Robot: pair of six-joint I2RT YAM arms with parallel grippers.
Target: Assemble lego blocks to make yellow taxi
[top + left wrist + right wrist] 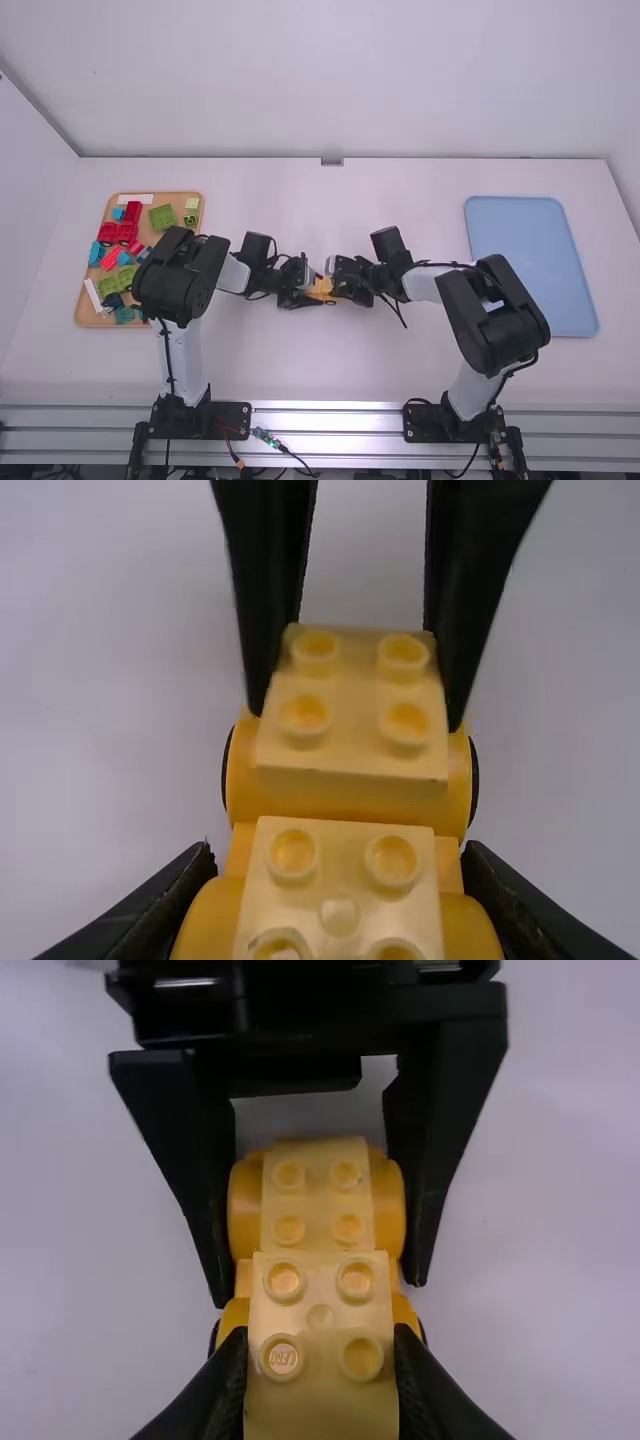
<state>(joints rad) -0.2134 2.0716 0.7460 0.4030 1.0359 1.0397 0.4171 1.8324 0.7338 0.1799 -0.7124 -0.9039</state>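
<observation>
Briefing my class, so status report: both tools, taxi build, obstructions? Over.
Left tool closed on yellow car body. Right tool closed on yellow block at body's top. Caution: tools close together.

So the desk (400, 370) is bookended: a tray (175, 197) is parked on the left with loose blocks (162, 217) scattered in it, and a second tray (530, 265) is placed on the right. The block build (321, 289) is sandwiched between them, flanked by the left end effector (306, 294) and right end effector (338, 286). The desk's far edge is backed by a wall (320, 90).
</observation>
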